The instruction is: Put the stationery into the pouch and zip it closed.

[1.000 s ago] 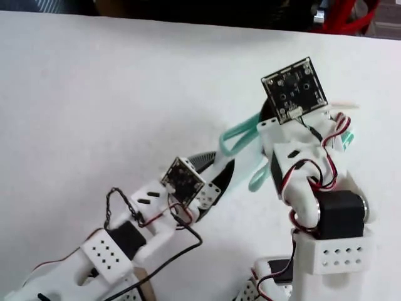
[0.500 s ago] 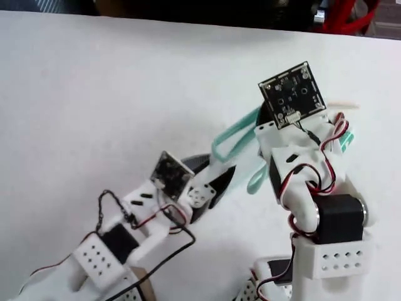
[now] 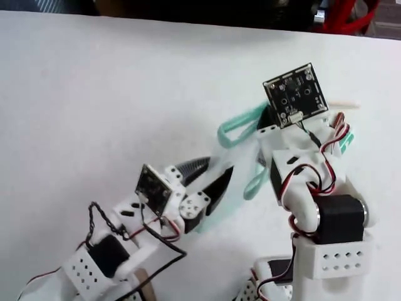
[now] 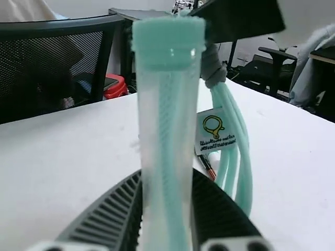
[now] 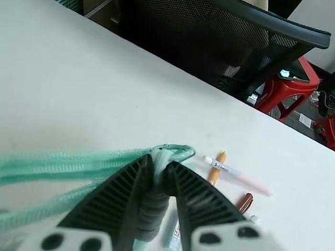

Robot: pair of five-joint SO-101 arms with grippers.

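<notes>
Nearest the arms' bases, the left end effector [image 3: 218, 166] lies low over the white worktop [image 3: 94, 88], angled toward the other arm. Its two ribbed fingers [image 4: 118, 209] are pressed together on one end of the pouch [image 4: 166, 99], pinching the clear, mint-edged fabric between them. From that grip the pouch stretches away as a narrow band, lifted off the worktop and held taut between the two arms. Mint carrying loops [image 4: 235, 151] and a small printed tag [image 4: 212, 130] hang from its far end.

That far end is held by the right end effector [image 5: 159, 163]. Its dark fingers [image 5: 125, 191] are clamped on a bunched mint piece at the pouch's tip, with mesh-like mint bands [image 5: 68, 159] trailing off to one side.

Beyond the right arm the stationery lies loose on the worktop, outside the pouch: an orange pencil [image 5: 218, 168], a pale pink and white pen [image 5: 238, 177] crossing just beside it, and a brown-tipped item [image 5: 245, 201] near them. In the high view the pale pen [image 3: 343, 105] lies close past the right arm's camera board [image 3: 296, 92].

Farthest off, past the worktop's edge, stand a black mesh chair [image 5: 220, 36] and a red stool [image 5: 285, 86].
</notes>
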